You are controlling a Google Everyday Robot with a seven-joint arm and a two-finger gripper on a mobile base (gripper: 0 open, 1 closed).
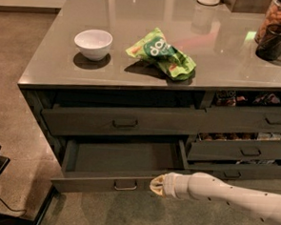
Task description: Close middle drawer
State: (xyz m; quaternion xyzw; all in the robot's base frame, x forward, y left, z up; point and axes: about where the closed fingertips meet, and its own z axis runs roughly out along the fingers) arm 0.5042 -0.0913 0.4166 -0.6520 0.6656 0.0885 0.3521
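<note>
Grey middle drawer (88, 184) is pulled way out under the front edge of the desk (132, 83); gripper (156, 186), fingers (158, 182) pressed together, is parked right at its front.

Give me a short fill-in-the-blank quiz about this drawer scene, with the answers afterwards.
The wide dark grey middle drawer with a metal loop handle stands ____.
The robot's gripper is at that drawer's front, ____ of the handle in view.
The round white bowl sits left of a crumpled ____ snack bag.
Missing words: open; right; green.
</note>
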